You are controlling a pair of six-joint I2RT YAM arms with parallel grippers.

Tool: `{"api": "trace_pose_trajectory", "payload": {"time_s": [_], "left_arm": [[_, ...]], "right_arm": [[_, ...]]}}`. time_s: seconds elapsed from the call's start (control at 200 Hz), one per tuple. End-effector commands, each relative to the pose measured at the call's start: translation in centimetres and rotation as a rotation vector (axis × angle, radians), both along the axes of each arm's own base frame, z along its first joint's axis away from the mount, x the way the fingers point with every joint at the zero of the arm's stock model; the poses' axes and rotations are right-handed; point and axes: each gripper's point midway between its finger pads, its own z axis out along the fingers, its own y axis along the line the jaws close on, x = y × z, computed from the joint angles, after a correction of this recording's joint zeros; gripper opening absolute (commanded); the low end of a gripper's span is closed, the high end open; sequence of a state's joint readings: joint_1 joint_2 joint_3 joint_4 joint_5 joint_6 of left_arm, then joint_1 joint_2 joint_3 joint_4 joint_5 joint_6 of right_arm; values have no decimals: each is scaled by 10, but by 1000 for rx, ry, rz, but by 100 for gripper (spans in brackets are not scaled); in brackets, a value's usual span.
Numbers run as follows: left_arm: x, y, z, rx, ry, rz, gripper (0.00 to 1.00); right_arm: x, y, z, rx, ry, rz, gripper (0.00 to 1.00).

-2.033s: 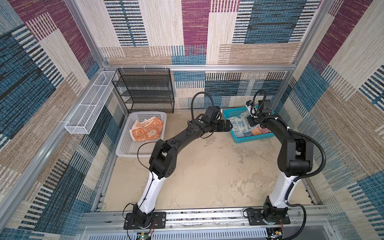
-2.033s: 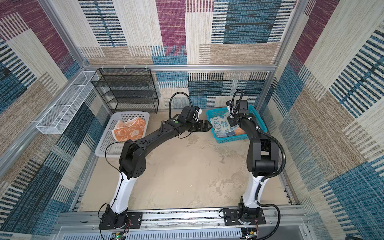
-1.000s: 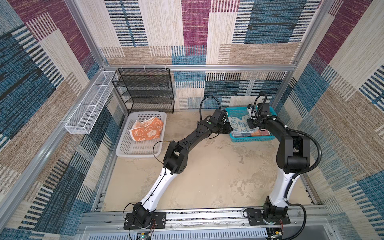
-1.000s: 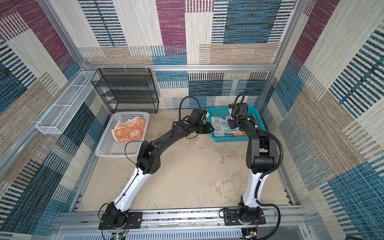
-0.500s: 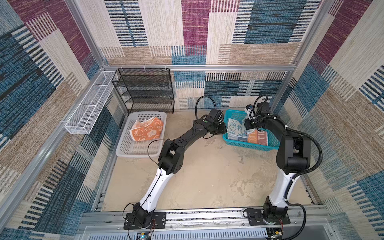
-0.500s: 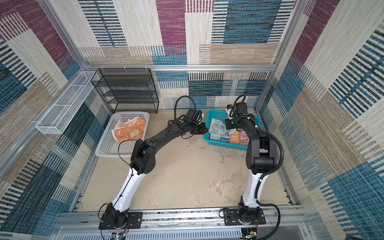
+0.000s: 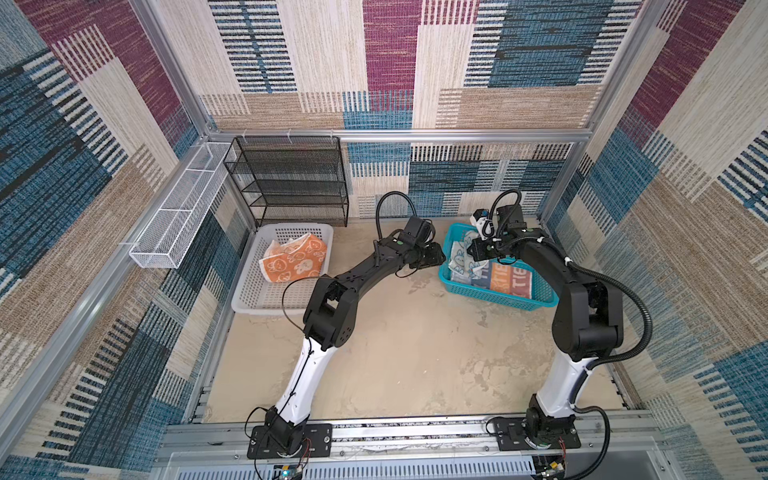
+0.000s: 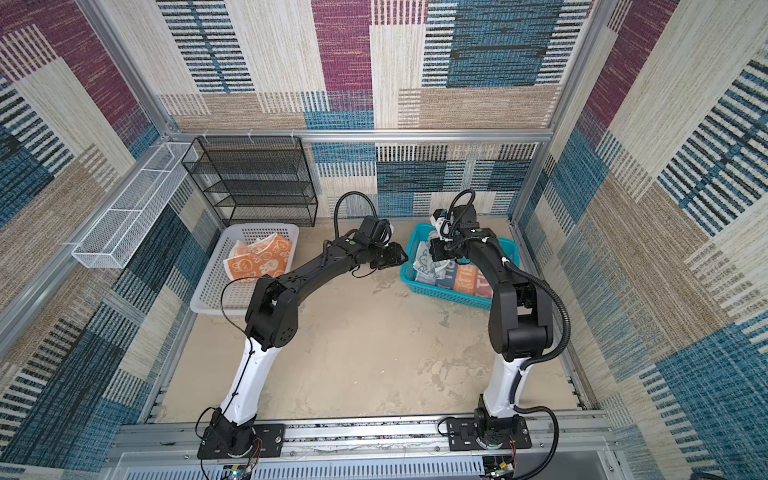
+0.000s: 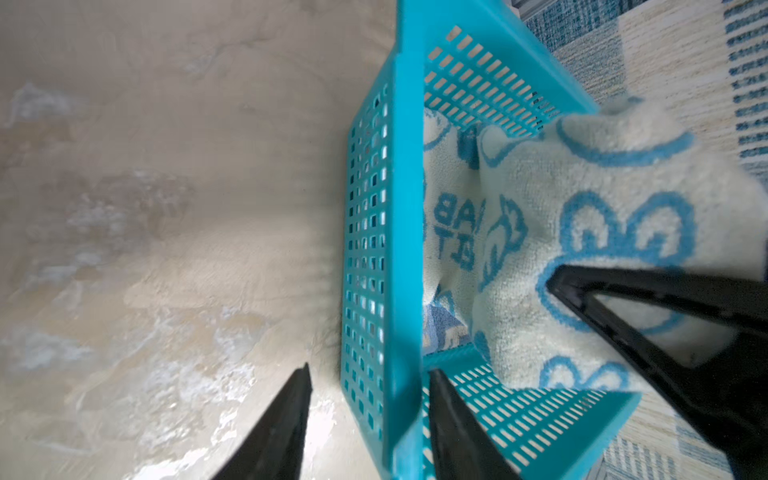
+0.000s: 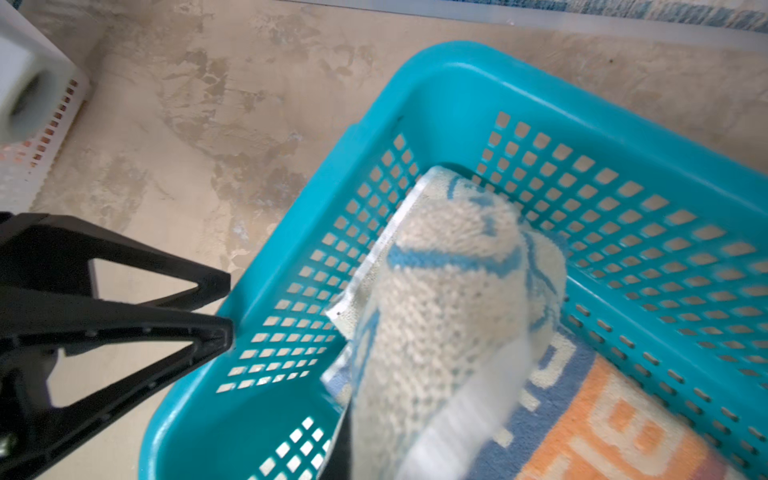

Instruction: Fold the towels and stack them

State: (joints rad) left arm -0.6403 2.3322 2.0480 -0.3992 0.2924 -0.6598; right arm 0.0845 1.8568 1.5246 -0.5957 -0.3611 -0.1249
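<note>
Right wrist view — rabbit towel [image 10: 449, 311] (blurred) hides right fingers [image 9: 727, 386].

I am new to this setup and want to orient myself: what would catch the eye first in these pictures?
The right gripper pinches up the rabbit towel inside the teal basket at the back right, over the lettered towel. The left gripper stands open at that basket's wall; an orange towel lies in the white basket at the back left.
</note>
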Motion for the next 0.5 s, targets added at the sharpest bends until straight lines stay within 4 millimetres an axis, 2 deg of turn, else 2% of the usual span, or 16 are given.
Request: {"api": "trace_pose_trajectory", "payload": {"time_s": [0.0, 0.14, 0.29, 0.431, 0.496], "left_arm": [[1, 0, 28, -82, -39, 21, 56], [-1, 19, 46, -111, -72, 52, 68], [-5, 35, 58, -113, -97, 74, 87], [-13, 43, 53, -113, -95, 83, 94], [-15, 46, 50, -114, -90, 85, 96]], "right_arm": [[-3, 15, 25, 80, -24, -9, 0], [-10, 30, 53, 131, -45, -5, 0], [-22, 59, 82, 198, -60, 59, 0], [-36, 83, 107, 283, -84, 133, 0], [-37, 85, 112, 302, -92, 143, 0]]}}
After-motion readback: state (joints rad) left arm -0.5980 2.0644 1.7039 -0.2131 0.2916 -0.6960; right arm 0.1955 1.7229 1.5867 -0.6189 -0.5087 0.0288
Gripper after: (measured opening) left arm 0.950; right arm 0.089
